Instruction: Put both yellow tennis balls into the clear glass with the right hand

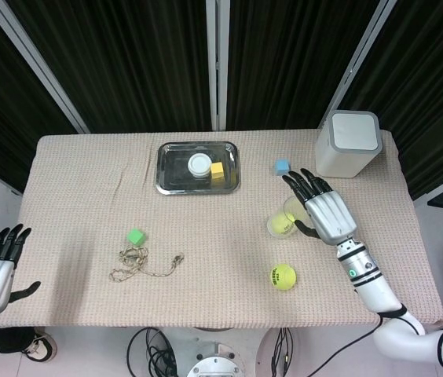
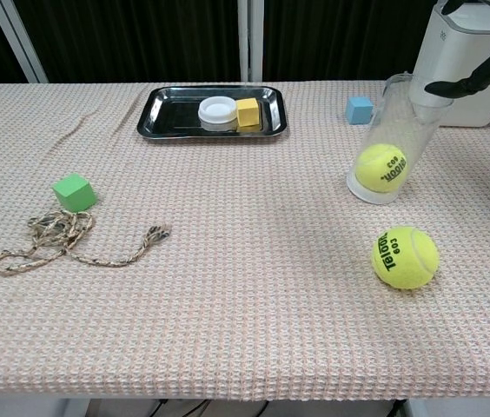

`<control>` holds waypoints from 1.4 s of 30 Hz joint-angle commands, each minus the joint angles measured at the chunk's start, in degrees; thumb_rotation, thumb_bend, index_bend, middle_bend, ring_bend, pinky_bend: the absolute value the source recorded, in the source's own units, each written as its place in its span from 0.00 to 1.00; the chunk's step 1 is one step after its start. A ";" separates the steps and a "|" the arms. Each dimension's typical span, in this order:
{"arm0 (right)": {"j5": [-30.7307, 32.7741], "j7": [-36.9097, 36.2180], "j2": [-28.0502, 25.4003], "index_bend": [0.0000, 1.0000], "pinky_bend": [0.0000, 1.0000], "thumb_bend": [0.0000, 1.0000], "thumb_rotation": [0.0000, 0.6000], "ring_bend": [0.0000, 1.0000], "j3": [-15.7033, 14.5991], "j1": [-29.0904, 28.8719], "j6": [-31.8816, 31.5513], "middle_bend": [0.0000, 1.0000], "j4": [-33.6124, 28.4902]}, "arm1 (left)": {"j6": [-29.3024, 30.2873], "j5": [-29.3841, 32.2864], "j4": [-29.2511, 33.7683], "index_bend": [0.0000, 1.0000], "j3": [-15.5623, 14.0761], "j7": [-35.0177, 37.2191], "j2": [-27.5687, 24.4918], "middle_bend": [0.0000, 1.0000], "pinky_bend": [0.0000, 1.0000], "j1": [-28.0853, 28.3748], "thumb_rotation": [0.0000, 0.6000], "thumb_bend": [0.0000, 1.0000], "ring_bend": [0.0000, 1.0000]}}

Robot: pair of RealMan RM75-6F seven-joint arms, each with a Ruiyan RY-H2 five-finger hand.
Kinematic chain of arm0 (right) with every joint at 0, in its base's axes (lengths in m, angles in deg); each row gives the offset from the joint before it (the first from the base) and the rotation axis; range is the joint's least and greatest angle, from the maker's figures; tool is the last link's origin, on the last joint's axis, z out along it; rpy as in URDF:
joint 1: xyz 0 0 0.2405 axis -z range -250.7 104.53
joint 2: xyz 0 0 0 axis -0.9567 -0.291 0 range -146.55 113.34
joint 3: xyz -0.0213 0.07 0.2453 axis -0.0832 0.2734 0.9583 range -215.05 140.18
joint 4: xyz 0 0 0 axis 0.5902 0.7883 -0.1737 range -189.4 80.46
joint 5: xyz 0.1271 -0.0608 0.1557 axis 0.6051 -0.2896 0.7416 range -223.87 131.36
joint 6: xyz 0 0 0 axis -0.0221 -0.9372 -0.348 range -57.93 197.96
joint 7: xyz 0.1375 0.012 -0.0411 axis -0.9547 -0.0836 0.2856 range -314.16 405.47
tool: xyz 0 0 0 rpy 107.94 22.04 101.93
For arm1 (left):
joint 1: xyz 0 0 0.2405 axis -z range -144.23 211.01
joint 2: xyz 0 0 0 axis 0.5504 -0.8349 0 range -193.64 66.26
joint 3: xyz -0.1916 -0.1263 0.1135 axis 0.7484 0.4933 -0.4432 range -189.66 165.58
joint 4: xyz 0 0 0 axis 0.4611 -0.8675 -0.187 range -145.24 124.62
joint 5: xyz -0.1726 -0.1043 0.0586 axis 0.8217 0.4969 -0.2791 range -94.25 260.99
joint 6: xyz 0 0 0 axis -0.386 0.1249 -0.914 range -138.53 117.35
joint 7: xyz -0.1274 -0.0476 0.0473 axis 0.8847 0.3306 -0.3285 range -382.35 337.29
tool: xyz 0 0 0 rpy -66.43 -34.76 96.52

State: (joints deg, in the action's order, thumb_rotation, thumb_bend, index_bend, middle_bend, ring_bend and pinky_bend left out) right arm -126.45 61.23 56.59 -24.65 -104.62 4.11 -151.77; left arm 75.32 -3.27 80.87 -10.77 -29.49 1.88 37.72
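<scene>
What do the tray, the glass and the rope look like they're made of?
The tray looks like polished metal: dark, mirror-like, with a bright rolled rim. The glass is clear, either glass or plastic; the tennis ball inside shows plainly through its wall. The rope looks like braided fibre, beige with dark flecks, limp and matte.

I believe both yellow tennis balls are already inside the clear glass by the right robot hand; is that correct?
Not quite: only one tennis ball is inside the clear glass. The other tennis ball lies on the table in front of it, as the chest view shows.
</scene>
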 commanded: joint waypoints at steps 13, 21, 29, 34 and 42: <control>-27.88 1.71 -0.45 0.09 0.19 0.18 1.00 0.05 -17.02 7.78 -12.56 0.14 -0.05 | -0.05 -0.26 0.76 0.01 -0.41 -1.89 0.13 0.00 0.00 -0.19 1.00 0.06 0.00; -26.61 4.15 2.40 0.11 0.22 0.18 1.00 0.09 -19.93 10.12 -9.15 0.14 4.95 | 0.09 0.05 1.21 0.01 -0.50 -2.19 0.12 0.00 0.00 -0.54 1.00 0.06 0.00; -19.13 4.24 4.46 0.12 0.27 0.18 1.00 0.11 -18.86 9.56 -1.48 0.15 6.72 | 0.33 -0.25 0.93 0.01 -0.51 -2.13 0.26 0.00 0.00 -0.61 1.00 0.06 0.00; -16.21 4.83 6.20 0.13 0.29 0.18 1.00 0.12 -18.08 8.37 2.61 0.15 7.12 | 0.40 0.00 0.63 0.01 -0.44 -1.85 0.30 0.00 0.00 -0.75 1.00 0.06 0.00; -14.43 7.44 9.80 0.37 0.50 0.26 1.00 0.30 -16.70 8.78 2.09 0.32 8.74 | 0.51 0.11 0.06 0.01 -0.25 -1.31 0.46 0.00 0.00 -0.80 1.00 0.06 0.00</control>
State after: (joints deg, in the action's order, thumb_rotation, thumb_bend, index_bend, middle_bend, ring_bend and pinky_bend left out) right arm -140.81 68.23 65.68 -41.73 -96.10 7.08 -143.56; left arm 75.82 -3.15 80.93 -11.02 -30.81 2.35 36.93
